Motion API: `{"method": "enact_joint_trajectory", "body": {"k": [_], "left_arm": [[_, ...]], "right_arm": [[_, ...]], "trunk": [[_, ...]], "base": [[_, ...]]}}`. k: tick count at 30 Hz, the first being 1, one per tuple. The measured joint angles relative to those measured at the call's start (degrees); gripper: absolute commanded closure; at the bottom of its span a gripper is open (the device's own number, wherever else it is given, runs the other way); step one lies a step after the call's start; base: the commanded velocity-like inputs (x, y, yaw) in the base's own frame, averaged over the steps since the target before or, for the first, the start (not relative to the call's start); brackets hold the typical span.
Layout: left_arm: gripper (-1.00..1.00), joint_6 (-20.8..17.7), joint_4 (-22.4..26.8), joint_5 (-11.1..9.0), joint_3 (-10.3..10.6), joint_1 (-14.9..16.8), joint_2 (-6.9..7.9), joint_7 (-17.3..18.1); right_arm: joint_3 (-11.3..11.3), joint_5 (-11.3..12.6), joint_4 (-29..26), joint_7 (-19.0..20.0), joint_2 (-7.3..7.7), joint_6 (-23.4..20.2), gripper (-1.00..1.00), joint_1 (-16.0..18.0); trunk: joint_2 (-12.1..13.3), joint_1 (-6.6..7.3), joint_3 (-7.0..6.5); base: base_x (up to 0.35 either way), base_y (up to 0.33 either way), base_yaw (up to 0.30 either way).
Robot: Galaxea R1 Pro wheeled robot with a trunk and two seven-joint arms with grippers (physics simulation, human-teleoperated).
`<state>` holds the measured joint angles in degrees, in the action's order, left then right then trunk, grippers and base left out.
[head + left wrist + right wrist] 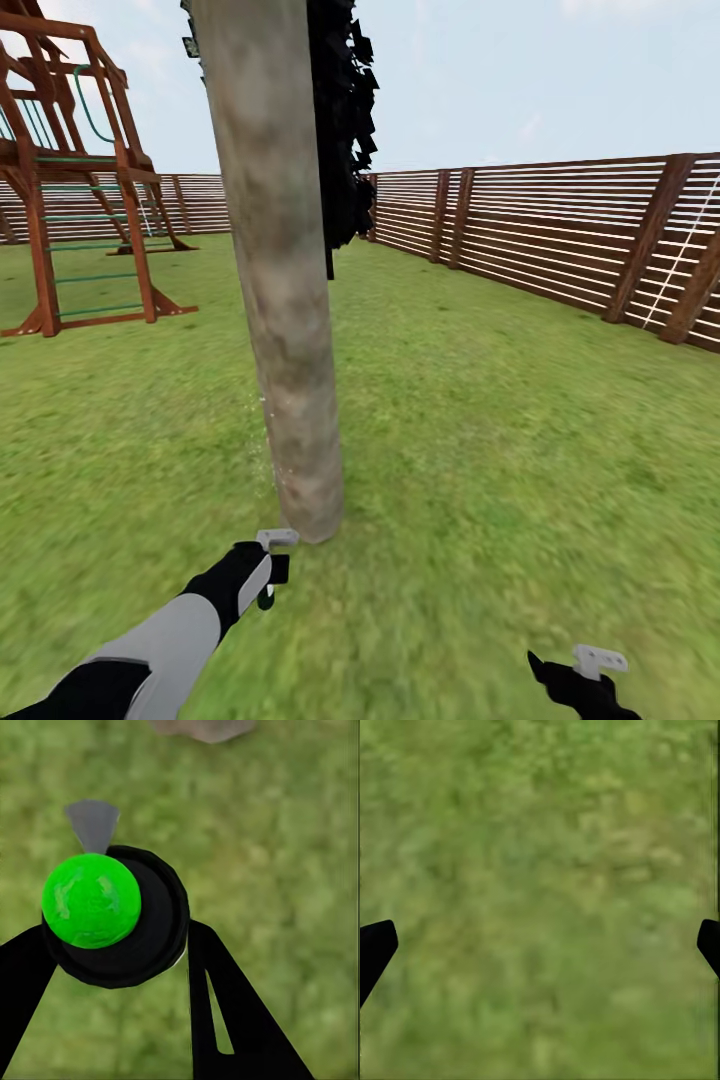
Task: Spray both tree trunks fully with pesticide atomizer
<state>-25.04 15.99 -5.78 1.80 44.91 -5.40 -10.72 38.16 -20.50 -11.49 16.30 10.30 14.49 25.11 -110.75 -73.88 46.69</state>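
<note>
Left gripper (pixel 272 575) — jaws clamping the pesticide atomizer (pixel 112 915) — reaches toward the tree trunk (pixel 285 300); right jaws gape.

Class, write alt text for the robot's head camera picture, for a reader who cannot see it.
A thick grey-brown tree trunk rises from a lawn just ahead of the robot, whose left gripper holds a small black spray bottle near its base. The right gripper hangs over grass; a slatted wooden fence and a climbing frame stand behind.
</note>
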Motion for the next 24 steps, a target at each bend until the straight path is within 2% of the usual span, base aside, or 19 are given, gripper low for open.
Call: {"method": "enact_joint_trajectory", "body": {"k": [3, 7, 10, 15, 17, 19, 20, 23, 24], "left_arm": [[1.0, -0.01, -0.45, -0.12, -0.05, -0.14, -0.25, -0.04], [1.0, -0.01, -0.24, 0.03, -0.05, -0.17, -0.81, 0.08], [1.0, -0.01, 0.22, 0.1, -0.01, -0.17, -1.15, 0.09], [1.0, 0.01, -0.47, -0.03, 0.03, -0.63, -2.5, 0.52], [1.0, -0.06, -0.44, 0.06, 3.55, -1.17, -3.11, 0.63], [1.0, -0.07, -0.44, -0.06, 5.98, -1.39, -3.63, 0.63], [1.0, -0.08, -0.44, 0.03, 6.35, -1.43, -3.9, 0.53], [1.0, -0.17, -0.37, 0.42, 6.79, -1.39, -3.18, 0.04], [1.0, -0.43, -0.05, 0.71, 6.69, -1.27, -1.56, -0.01]], "right_arm": [[0.0, 0.02, 0.26, -0.08, -0.34, 0.25, -1.0, 0.02], [0.07, 0.02, 0.27, -0.05, 1.85, 0.52, -1.0, -0.03], [-0.01, -0.01, 0.55, -0.04, 1.93, 0.54, -1.0, -0.06], [-0.1, -0.07, 0.59, 0.04, 1.89, 0.46, -1.0, -0.04], [-0.11, -0.1, 0.59, 0.04, 1.83, 0.45, -1.0, -0.04], [-0.11, -0.08, 0.59, 0.04, 1.83, 0.51, -1.0, -0.05], [-0.09, -0.05, 0.59, 0.05, 1.82, 0.5, -1.0, -0.06], [-0.02, 0.01, 0.59, 0.06, 1.9, 0.54, -1.0, -0.06], [-0.02, 0.02, 0.59, 0.06, 1.91, 0.54, -1.0, -0.06]], "trunk": [[0.0, 0.0, 0.0], [0.0, 0.0, 0.0], [0.0, 0.0, 0.0], [0.0, 0.0, 0.0], [0.0, 0.0, 0.0], [0.0, 0.0, 0.0], [0.0, 0.0, 0.0], [0.0, 0.0, 0.0], [0.0, 0.0, 0.0]], "base": [[0.237, 0.0, 0.0], [0.235, -0.069, 0.0], [0.193, -0.092, 0.0], [0.02, -0.009, 0.0], [0.0, 0.0, 0.0], [0.0, 0.0, 0.0], [0.0, 0.0, 0.0], [0.0, 0.0, 0.0], [0.0, 0.0, 0.0]]}}
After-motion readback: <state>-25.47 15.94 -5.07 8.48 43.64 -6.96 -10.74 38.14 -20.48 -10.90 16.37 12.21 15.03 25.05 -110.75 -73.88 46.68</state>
